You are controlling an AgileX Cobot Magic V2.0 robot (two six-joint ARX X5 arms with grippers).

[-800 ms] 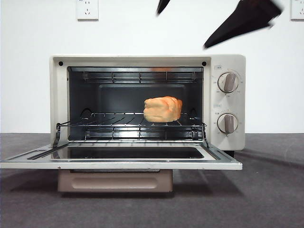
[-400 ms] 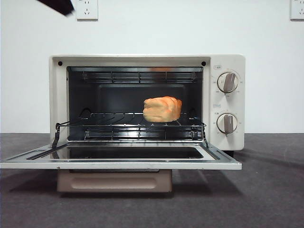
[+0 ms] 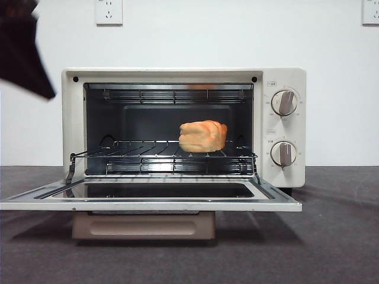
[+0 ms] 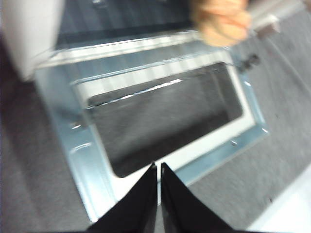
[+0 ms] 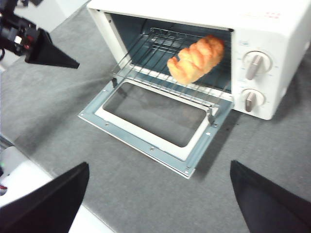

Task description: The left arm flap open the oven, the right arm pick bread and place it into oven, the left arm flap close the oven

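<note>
The cream-white oven (image 3: pixel 177 75) stands with its door (image 3: pixel 148 204) flapped down flat toward me. The golden bread (image 3: pixel 202 135) lies on the wire rack inside, right of centre; it also shows as the bread (image 5: pixel 197 58) in the right wrist view and as a blurred bread (image 4: pixel 221 22) in the left wrist view. My left gripper (image 4: pixel 159 166) is shut and empty, hovering off the door's left side; it appears as a dark wedge (image 3: pixel 26 56) high at the oven's left and as the left gripper (image 5: pixel 51 53). My right gripper (image 5: pixel 159 164) is open, empty, and held well back above the table in front of the oven.
Two beige knobs (image 3: pixel 285 102) sit on the oven's right panel. The dark grey tabletop (image 3: pixel 331 236) spreads around the oven. Wall sockets (image 3: pixel 109 11) hang on the white wall behind. A white table edge (image 5: pixel 29 184) lies near the right arm.
The dark gripper shapes at the top right have left the front view. The left gripper's dark wedge has come in at the top left and dropped lower. Bread and door have not moved.
</note>
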